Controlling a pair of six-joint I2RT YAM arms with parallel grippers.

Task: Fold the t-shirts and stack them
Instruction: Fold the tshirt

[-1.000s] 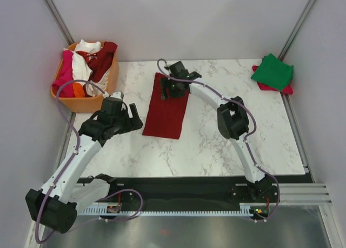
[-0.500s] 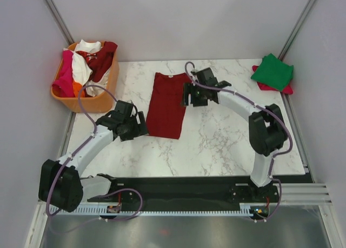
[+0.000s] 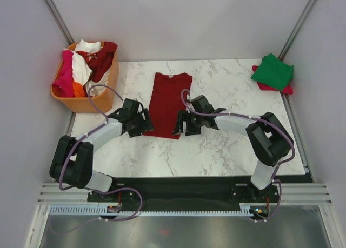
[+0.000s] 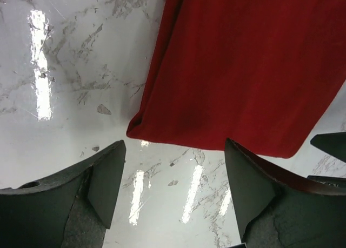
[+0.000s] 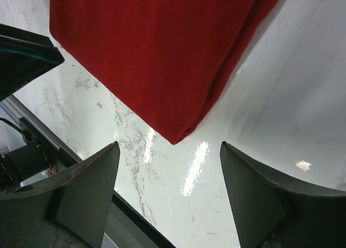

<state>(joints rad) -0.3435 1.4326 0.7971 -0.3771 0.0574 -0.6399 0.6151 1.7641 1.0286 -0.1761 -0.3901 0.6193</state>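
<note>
1. Both arms have come to the near hem of the dark red t-shirt (image 3: 166, 105) over the last second. The right gripper (image 3: 181, 125), which was up at the collar end, now sits at the near right corner. The left gripper (image 3: 145, 124) has come down from just beside the shirt's left edge to the near left corner.
2. That shirt lies flat on the marble table (image 3: 227, 145), already narrowed into a strip. The orange basket (image 3: 86, 103) of loose shirts stands to its left. A folded green shirt (image 3: 274, 71) on a pink-red one (image 3: 285, 88) lies well off to its far right.
3. Its long axis runs near to far: the collar points away from the arm bases and the hem points toward them.
4. From the left wrist, the left gripper (image 4: 174, 172) is spread wide and holds nothing. The hem's left corner lies just ahead of the gap.
5. From the right wrist, the right gripper (image 5: 168, 167) is likewise spread and empty, with the hem's right corner just ahead.
6. Each arm is nearest its own corner, so the coming move looks like a two-corner pinch. The hem would then be carried along the long axis toward the collar.
</note>
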